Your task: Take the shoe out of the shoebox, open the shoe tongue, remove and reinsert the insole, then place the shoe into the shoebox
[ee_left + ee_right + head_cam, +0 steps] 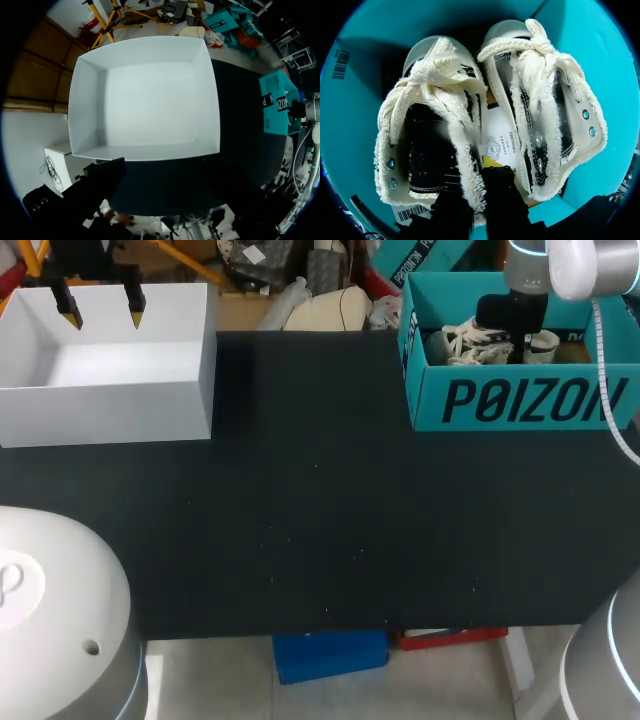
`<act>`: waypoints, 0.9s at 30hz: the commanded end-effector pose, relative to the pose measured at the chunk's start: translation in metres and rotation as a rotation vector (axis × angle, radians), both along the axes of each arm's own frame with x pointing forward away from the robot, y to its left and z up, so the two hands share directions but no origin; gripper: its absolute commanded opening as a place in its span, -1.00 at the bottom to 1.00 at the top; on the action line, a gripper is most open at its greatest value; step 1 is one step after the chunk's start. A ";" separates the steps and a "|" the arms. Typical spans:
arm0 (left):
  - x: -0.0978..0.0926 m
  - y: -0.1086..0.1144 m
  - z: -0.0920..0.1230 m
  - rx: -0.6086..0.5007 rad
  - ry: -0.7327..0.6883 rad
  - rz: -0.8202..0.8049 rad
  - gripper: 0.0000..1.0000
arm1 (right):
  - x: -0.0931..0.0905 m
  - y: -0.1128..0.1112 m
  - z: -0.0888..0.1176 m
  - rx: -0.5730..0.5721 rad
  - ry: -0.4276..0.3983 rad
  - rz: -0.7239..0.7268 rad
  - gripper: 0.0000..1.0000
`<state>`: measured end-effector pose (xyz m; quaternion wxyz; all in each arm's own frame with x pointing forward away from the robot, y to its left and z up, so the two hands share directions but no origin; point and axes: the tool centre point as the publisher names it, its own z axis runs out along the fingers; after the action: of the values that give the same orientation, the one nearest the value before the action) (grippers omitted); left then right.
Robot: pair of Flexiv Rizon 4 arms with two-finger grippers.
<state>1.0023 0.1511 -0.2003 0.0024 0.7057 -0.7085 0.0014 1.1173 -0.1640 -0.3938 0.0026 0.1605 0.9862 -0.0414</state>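
Observation:
Two cream, frayed-edge shoes with black insides lie side by side in the teal shoebox [520,400] at the table's far right. My right arm [560,265] reaches down into the box. In the right wrist view my right gripper [477,200] is shut on the fringed side wall of one shoe [430,145]; the other shoe [545,125] lies just beside it, untouched. A white printed card [502,142] shows between the two shoes. My left gripper [101,310] hangs open and holds nothing above the white box [110,410] at the far left.
The white box [87,105] is open-topped and has nothing inside. A black mat [320,520] covers the table between the two boxes. My arms' pale bases rise at the near left [50,610] and near right [600,670] corners.

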 end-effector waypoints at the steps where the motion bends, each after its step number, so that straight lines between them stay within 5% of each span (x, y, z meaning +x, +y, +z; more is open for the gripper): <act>1: -0.001 -0.001 0.000 0.003 0.001 0.002 1.00 | -0.015 -0.004 0.037 -0.013 -0.007 0.009 -1.00; 16: -0.001 -0.001 0.000 0.003 0.001 0.002 1.00 | -0.041 -0.015 0.201 -0.152 -0.138 0.076 -1.00; 22: -0.001 -0.001 0.000 0.003 0.001 0.002 1.00 | -0.061 0.011 0.267 -0.197 -0.193 0.091 -1.00; 27: -0.001 -0.001 0.000 0.003 0.001 0.002 1.00 | -0.092 0.054 0.291 -0.202 -0.207 0.097 -1.00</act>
<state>1.0023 0.1511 -0.2003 0.0024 0.7057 -0.7085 0.0013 1.0609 -0.1456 -0.1735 0.0751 0.1187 0.9841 -0.1090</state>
